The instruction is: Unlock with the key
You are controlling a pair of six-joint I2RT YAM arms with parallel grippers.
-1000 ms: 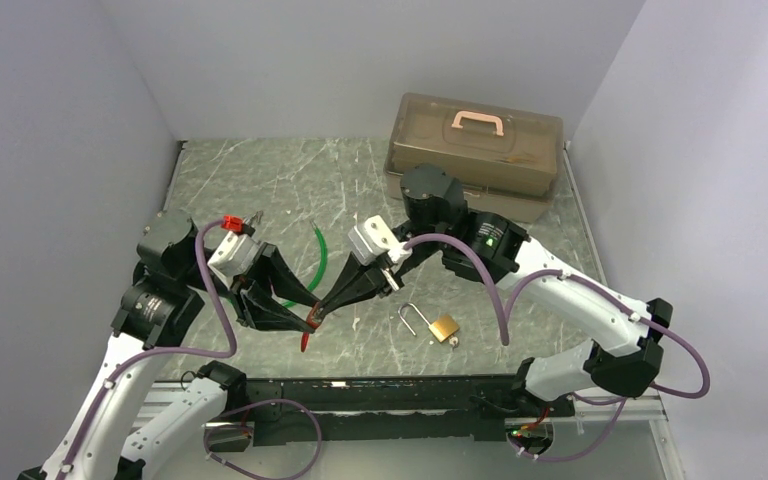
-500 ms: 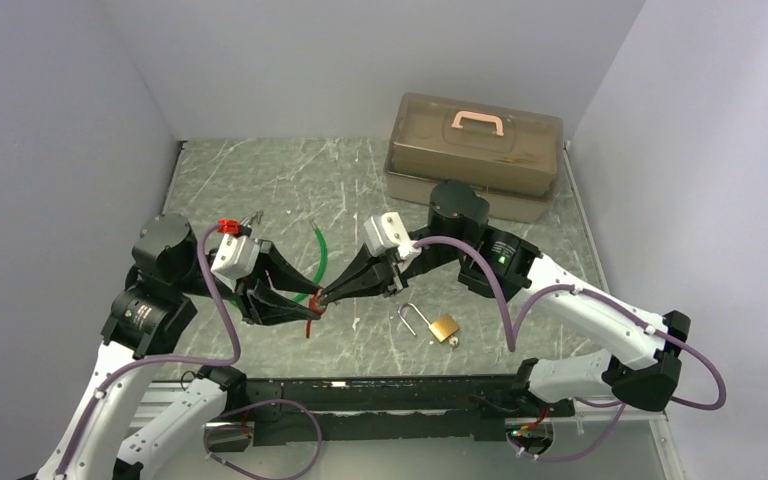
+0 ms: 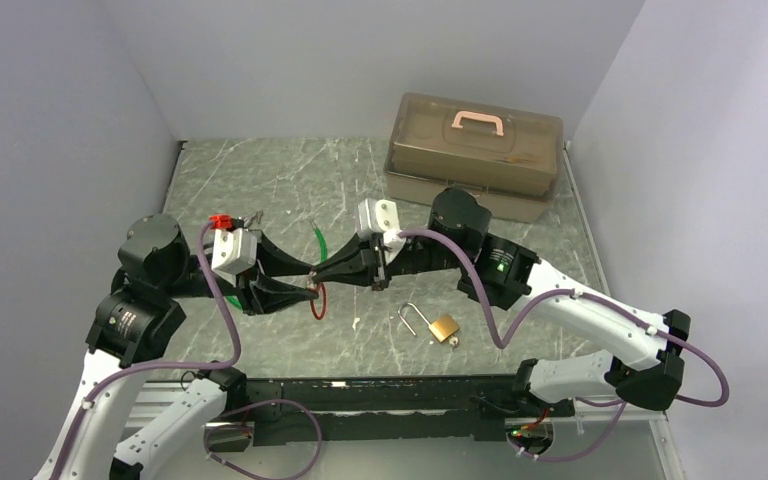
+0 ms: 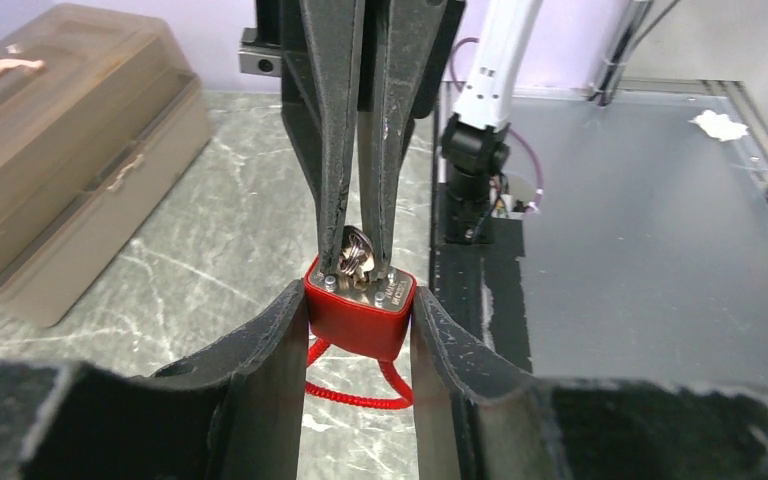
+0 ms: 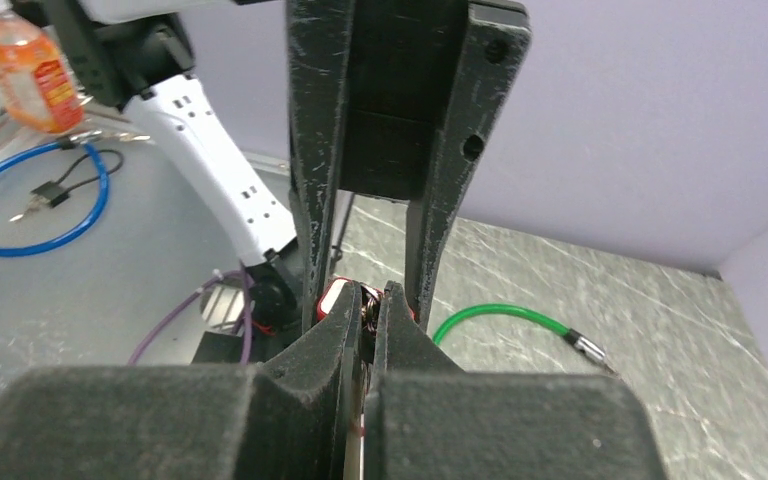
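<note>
A red padlock (image 4: pixel 360 318) with a red coiled cable loop (image 4: pixel 355 397) is held above the marble table. My left gripper (image 4: pixel 360 300) is shut on the padlock's sides. It shows in the top view (image 3: pixel 310 290) too. My right gripper (image 5: pixel 368 305) meets it head-on and is shut on the silver key (image 4: pixel 357 248), which sits in the padlock's keyed face. In the top view my right gripper (image 3: pixel 322 276) touches tips with my left gripper (image 3: pixel 303 287) at mid-table. In the right wrist view the padlock (image 5: pixel 338 293) peeks out behind the fingers and the key is mostly hidden.
A brass padlock (image 3: pixel 443 327) with a raised shackle lies on the table to the right. A brown toolbox (image 3: pixel 475 152) with a pink handle stands at the back right. A green cable (image 3: pixel 318 255) lies behind the grippers. A blue cable (image 5: pixel 20 210) and an orange bottle (image 5: pixel 28 68) lie off the table.
Both grippers have moved back together with the red padlock. The right wrist has levelled out, and the cable now hangs as a loop under the lock.
</note>
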